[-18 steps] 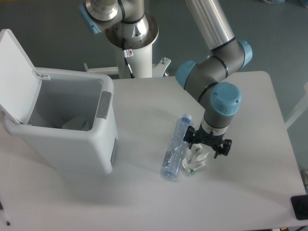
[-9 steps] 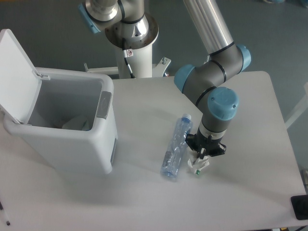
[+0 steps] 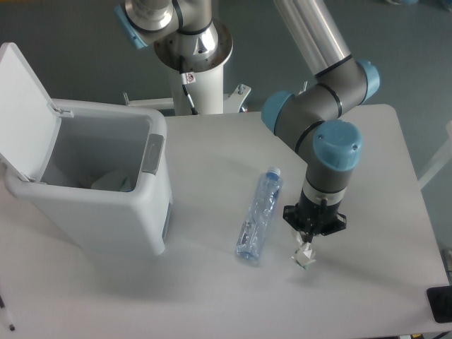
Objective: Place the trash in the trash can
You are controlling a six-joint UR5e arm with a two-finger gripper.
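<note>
The crumpled wrapper (image 3: pixel 305 256) hung pinched in the gripper (image 3: pixel 308 244), whose fingers were closed on it, right of the crushed bottle (image 3: pixel 259 222) lying on the table (image 3: pixel 212 155). The trash can (image 3: pixel 106 183) stood well apart at left, lid (image 3: pixel 25 109) raised.

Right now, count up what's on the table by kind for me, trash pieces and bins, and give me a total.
Plastic bottles: 1, the crushed clear bottle lying on the table.
Wrappers: 1, the crumpled white wrapper at the gripper tips.
Bins: 1, the white trash can, lid open.
Total: 3
</note>
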